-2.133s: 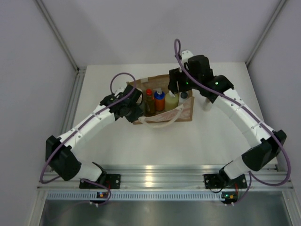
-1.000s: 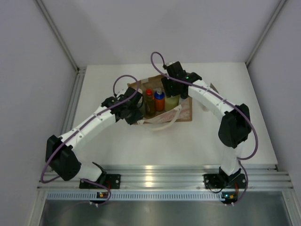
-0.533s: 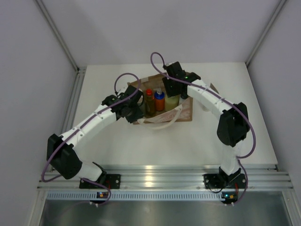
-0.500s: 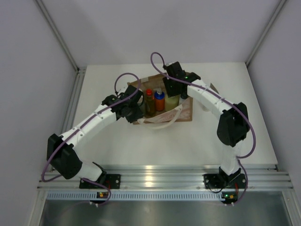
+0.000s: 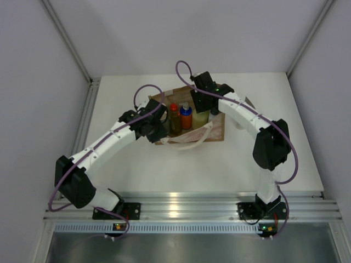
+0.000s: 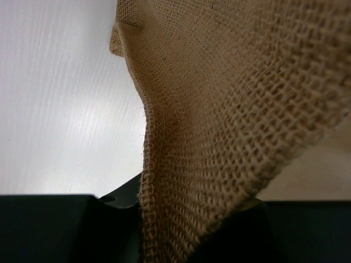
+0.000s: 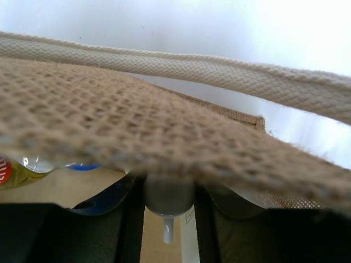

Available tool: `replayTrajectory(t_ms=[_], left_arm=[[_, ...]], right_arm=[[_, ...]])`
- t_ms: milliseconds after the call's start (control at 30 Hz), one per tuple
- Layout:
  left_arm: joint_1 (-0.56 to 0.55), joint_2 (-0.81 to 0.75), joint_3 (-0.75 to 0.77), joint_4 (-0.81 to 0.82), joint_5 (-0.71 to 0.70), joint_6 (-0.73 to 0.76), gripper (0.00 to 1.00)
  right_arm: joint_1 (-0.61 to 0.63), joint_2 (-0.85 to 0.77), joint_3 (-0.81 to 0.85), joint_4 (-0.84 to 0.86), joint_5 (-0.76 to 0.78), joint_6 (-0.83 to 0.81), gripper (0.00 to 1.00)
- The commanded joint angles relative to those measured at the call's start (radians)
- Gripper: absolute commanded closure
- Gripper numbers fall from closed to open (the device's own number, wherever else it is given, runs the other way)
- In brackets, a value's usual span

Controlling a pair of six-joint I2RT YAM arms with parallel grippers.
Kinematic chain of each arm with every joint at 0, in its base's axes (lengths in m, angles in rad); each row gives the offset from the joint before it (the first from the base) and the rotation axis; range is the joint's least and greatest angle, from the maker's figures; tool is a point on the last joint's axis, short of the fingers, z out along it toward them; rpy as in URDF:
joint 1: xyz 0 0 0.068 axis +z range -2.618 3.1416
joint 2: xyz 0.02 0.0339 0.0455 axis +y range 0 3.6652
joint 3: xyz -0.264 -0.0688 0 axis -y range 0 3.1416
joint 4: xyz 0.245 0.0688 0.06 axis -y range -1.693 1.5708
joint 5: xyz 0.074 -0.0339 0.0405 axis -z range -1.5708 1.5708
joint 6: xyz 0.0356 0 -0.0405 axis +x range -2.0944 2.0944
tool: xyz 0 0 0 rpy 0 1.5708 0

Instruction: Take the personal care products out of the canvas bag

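Burlap wall of the canvas bag (image 6: 219, 109) is pinched fast in the left gripper (image 6: 164, 224). The right gripper (image 7: 169, 216) clamps the white cap of the pale-yellow bottle (image 5: 199, 118), which stands upright inside the bag. The amber bottle (image 5: 174, 121) has a red label, cropped and unreadable. The bag sits on a white table (image 5: 219, 164), with grey walls (image 5: 164, 33) around it.

Brown woven-fabric canvas bag (image 5: 218, 130), pinched by left gripper (image 5: 158, 130), holds upright amber red-capped bottle (image 5: 174, 117), orange-blue bottle (image 5: 186, 115), pale-yellow white-capped bottle (image 5: 199, 119) under right gripper (image 5: 202, 109).
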Motion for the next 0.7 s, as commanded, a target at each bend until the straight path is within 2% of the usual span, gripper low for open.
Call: replayTrajectory(t_ms=[0,667], left_arm=[[0.001,0.005,0.030,-0.029,-0.019,0.012,0.68],[0.003,0.004,0.044,-0.029,-0.022,0.012,0.68]], right_arm=[[-0.016,-0.080,0.085,0.007,0.006,-0.001,1.00],[-0.014,-0.168,0.149,-0.055,-0.003,-0.032,1.00]])
